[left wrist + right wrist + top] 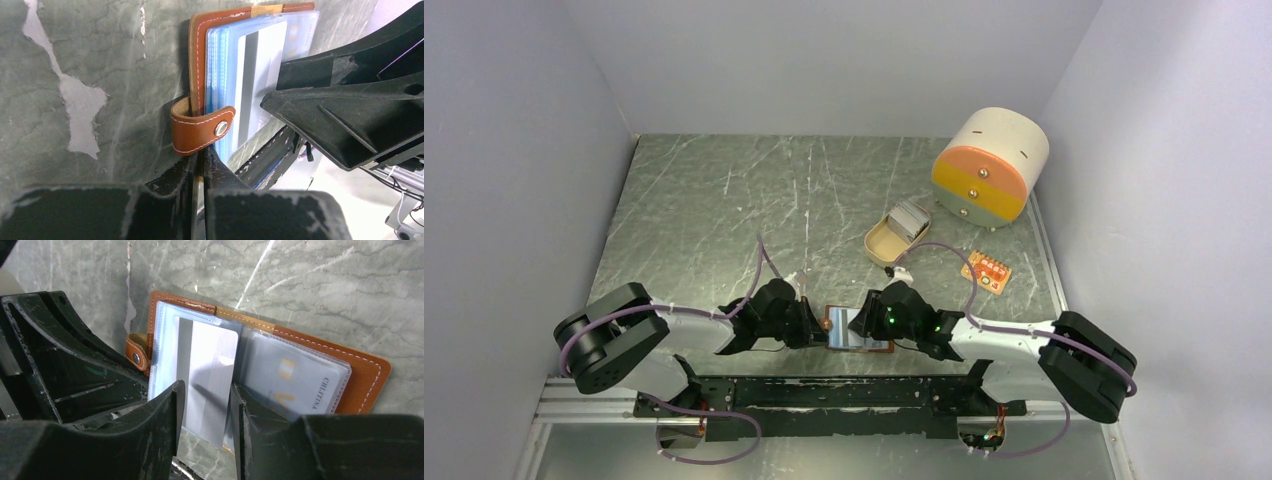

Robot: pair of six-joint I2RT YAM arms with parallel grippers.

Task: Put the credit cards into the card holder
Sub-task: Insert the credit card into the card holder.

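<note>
- Top external view: the card holder lies open on the table at the near edge, between the left gripper and the right gripper. A card stack sits in the tan dish, well apart from the holder. The drum box stands at the far right.
- Left wrist view: the left gripper is clenched on the holder's brown edge, just below the snap strap. A credit card lies in a clear sleeve of the card holder.
- Right wrist view: the right gripper stands astride the credit card, which is partly inside the left sleeve. The fingers do not pinch it. A printed card fills the right sleeve of the card holder.
</note>
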